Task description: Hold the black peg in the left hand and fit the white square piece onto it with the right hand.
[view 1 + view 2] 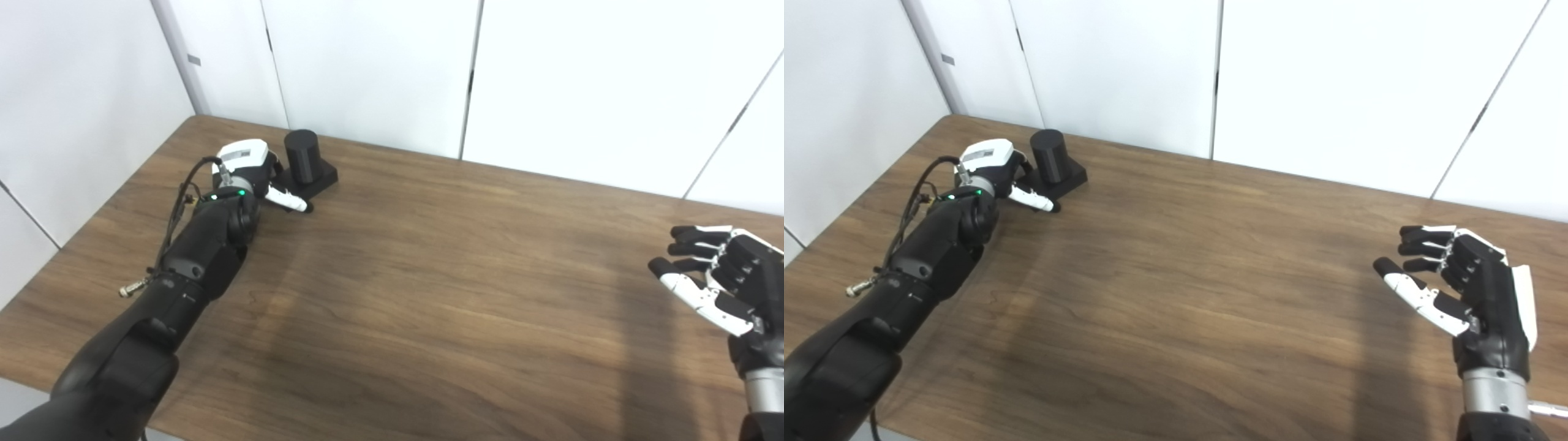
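The black peg (pixel 302 156) stands upright on its square black base at the far left corner of the desk (pixel 1176 294). The left hand (pixel 254 171) is right beside it, one of its fingers (pixel 288 199) lying along the front edge of the base; whether it has a grip I cannot tell. Well apart, on the other side of the desk, the right hand (pixel 1464 282) hovers with fingers spread, holding nothing.
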Motion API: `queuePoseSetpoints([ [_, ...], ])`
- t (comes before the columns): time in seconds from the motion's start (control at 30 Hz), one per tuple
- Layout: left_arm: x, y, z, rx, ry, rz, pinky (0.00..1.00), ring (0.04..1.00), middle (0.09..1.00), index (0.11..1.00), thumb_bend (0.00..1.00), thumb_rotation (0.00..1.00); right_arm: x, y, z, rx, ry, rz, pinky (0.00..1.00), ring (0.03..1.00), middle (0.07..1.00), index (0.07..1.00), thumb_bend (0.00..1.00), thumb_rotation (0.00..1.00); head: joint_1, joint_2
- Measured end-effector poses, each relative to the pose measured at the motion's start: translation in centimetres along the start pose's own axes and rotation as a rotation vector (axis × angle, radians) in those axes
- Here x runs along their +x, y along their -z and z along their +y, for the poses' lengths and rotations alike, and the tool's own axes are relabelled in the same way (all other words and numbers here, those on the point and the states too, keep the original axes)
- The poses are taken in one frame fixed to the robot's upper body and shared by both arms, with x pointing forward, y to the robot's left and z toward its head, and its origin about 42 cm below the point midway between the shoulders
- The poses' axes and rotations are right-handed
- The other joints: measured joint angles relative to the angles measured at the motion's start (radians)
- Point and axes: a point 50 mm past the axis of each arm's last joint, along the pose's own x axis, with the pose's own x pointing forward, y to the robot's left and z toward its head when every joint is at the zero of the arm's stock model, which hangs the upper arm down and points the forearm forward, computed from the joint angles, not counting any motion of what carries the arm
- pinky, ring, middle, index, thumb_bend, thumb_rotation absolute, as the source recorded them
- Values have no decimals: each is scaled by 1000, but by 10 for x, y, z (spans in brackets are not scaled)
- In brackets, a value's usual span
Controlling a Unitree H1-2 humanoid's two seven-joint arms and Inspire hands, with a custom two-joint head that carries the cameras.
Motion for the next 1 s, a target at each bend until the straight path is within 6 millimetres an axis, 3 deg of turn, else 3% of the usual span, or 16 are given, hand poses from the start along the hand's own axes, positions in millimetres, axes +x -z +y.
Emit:
queuePoseSetpoints([
  [0.43, 3, 0, 6, 29, 15, -33, 833, 951, 882, 616, 781, 292, -4, 0, -1, -9, 5, 13, 529, 625, 639, 491, 498, 112, -5, 8],
  [0.63, 3, -1, 6, 16, 23, -72, 847, 954, 873, 591, 774, 209, -4, 0, -4, -17, 14, 15, 515, 613, 636, 491, 498, 113, -6, 11],
  [0.67, 2, -1, 6, 9, 22, -81, 845, 955, 872, 542, 651, 142, -4, 1, -4, -17, 15, 16, 516, 612, 633, 491, 498, 113, -6, 11],
  [0.73, 2, -2, 8, -20, 21, -96, 830, 952, 868, 499, 551, 81, -4, 1, -5, -17, 16, 16, 507, 609, 634, 491, 497, 113, -5, 9],
  [1.0, -1, -1, 5, -52, 1, -130, 814, 941, 859, 486, 525, 58, -4, 1, -5, -15, 17, 16, 542, 625, 639, 491, 497, 113, -5, 12],
])
